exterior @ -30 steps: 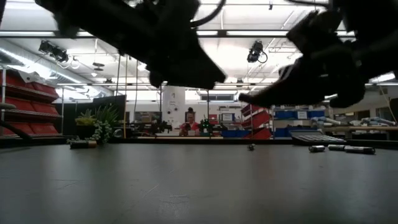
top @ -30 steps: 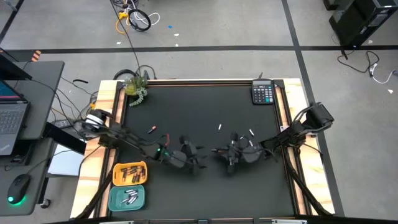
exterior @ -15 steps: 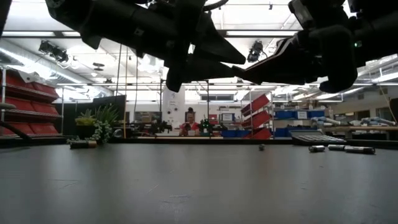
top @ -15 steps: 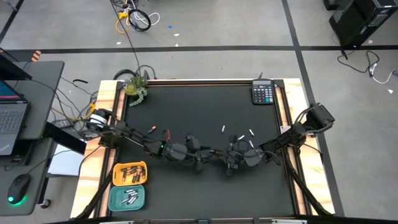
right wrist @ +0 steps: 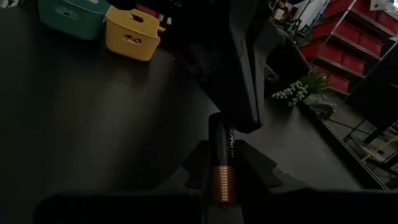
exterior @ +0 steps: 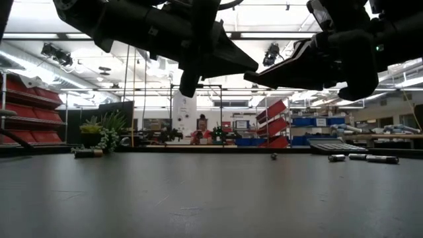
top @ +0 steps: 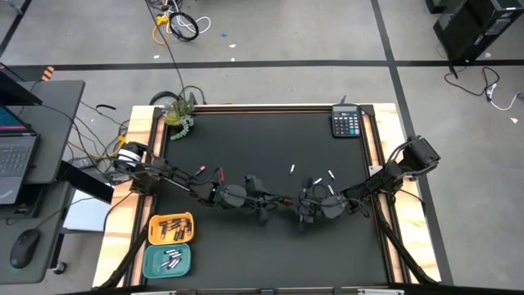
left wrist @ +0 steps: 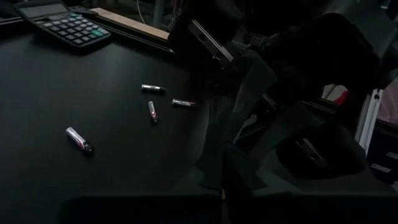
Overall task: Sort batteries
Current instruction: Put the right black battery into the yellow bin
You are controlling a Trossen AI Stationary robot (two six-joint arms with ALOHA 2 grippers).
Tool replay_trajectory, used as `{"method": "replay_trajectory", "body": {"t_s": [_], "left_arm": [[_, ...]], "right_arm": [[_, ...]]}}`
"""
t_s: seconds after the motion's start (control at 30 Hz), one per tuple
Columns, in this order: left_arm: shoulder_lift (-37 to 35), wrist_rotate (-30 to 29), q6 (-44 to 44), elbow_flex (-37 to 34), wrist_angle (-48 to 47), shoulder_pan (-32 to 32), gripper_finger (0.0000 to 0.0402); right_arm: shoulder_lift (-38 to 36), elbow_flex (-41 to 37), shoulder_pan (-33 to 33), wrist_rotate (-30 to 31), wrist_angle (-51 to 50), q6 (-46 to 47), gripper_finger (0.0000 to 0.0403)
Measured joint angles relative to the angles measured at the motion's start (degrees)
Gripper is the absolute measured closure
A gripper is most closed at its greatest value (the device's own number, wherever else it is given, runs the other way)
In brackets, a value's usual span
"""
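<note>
A dark battery with a copper-coloured end point(right wrist: 222, 163) hangs in the air between my two grippers at the table's middle, above the black mat point(top: 246, 139). My right gripper point(right wrist: 221, 168) point(top: 300, 210) is shut on it. My left gripper point(top: 273, 205) point(exterior: 250, 66) comes from the table's left and is shut on the battery's other end. Four silvery batteries point(top: 292, 169) point(top: 317, 181) point(top: 331, 174) and one dark battery point(top: 201, 170) lie flat on the mat. My left gripper has its fingers point(right wrist: 239, 93) over the battery's dark far end point(right wrist: 217, 123); they hide the place of contact. It comes nearly level from the table's left, along the battery. My right gripper pinches the battery's copper end between its two fingers. It comes nearly level from the table's right, and the battery sticks out ahead, clear of the mat.
A calculator point(top: 345, 123) lies at the far right corner and a small plant point(top: 178, 115) at the far left corner. A yellow bin point(top: 170, 228) and a teal bin point(top: 168, 260), both with batteries in them, stand on the mat's near left.
My left gripper has gone toward the table's right to meet the right gripper, rolled a little, and shut at the battery's free end. My right gripper has rolled slightly and kept the battery.
</note>
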Motion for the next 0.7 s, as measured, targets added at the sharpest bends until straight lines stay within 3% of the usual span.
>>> {"method": "replay_trajectory", "body": {"t_s": [0.2,0.53,0.7], "left_arm": [[-0.4,0.4,0.2,0.0,-0.7,0.2,0.0383],[-0.3,3.5,-5.3,-0.1,-5.2,0.9,0.0226],[-0.3,2.5,-5.6,-0.2,-3.6,1.1,0.0207]], "right_arm": [[0.0,0.0,-0.1,0.0,-0.4,0.2,0.0349],[-0.2,0.2,-0.2,1.4,-0.4,1.5,0.0349],[-0.2,0.2,-0.2,1.4,-0.4,1.3,0.0349]]}}
